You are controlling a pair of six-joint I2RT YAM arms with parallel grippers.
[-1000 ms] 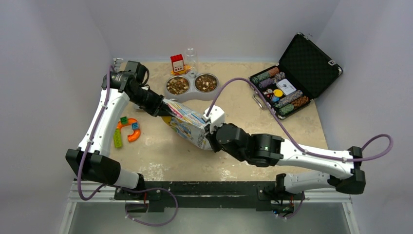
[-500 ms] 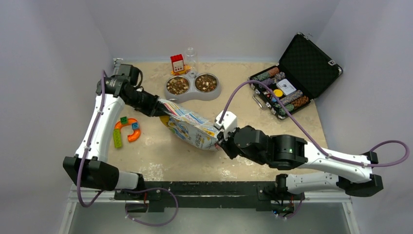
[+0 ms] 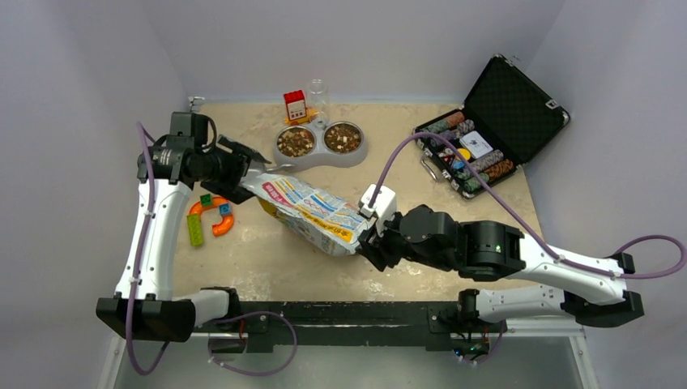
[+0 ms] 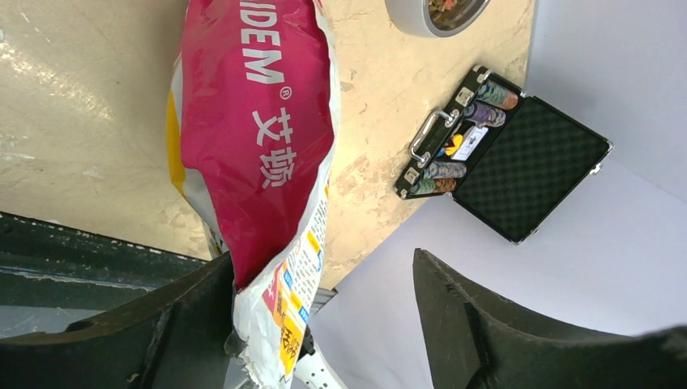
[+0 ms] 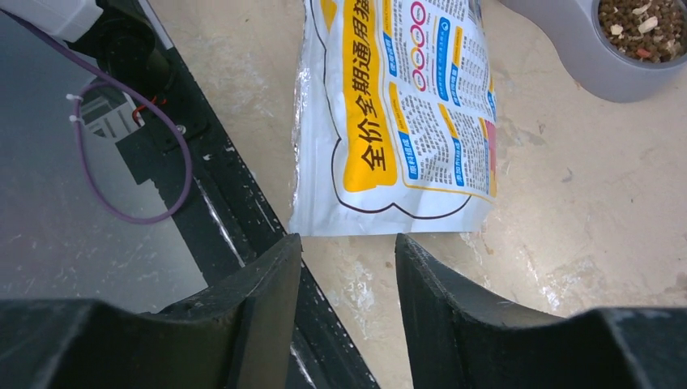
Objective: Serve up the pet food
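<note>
Kibble, the pet food (image 3: 296,143), fills both cups of a grey double bowl (image 3: 320,158) at the far side of the table (image 3: 259,255), seen from the top external camera. A printed bag (image 3: 312,212) stretches slantwise between the two arms, well short of the bowl. The left pincer (image 3: 255,174) is at the bag's far, upper end and the right pincer (image 3: 369,243) is at its near, lower end. An open poker-chip case (image 3: 486,121) sits at the far right, toy bricks (image 3: 212,217) lie near the left arm, and a small red carton (image 3: 295,105) stands behind the bowl.

From the left wrist, the left pincer (image 4: 322,258) stands wide apart. The bag (image 4: 255,138) shows its magenta face, and its crumpled end seems to lean against one finger (image 4: 178,324), though the contact is hard to judge; the other finger is clear of it. A corner of the bowl with pet food (image 4: 441,6) shows at the top edge, and the case (image 4: 502,162) lies beyond.

From the right wrist, the right pincer (image 5: 348,241) is also apart, holding nothing. The bag (image 5: 405,105) is up off the table with its sealed bottom edge just beyond the fingertips, not between them. The pet food (image 5: 640,24) sits in the bowl (image 5: 567,57) at the upper right.
</note>
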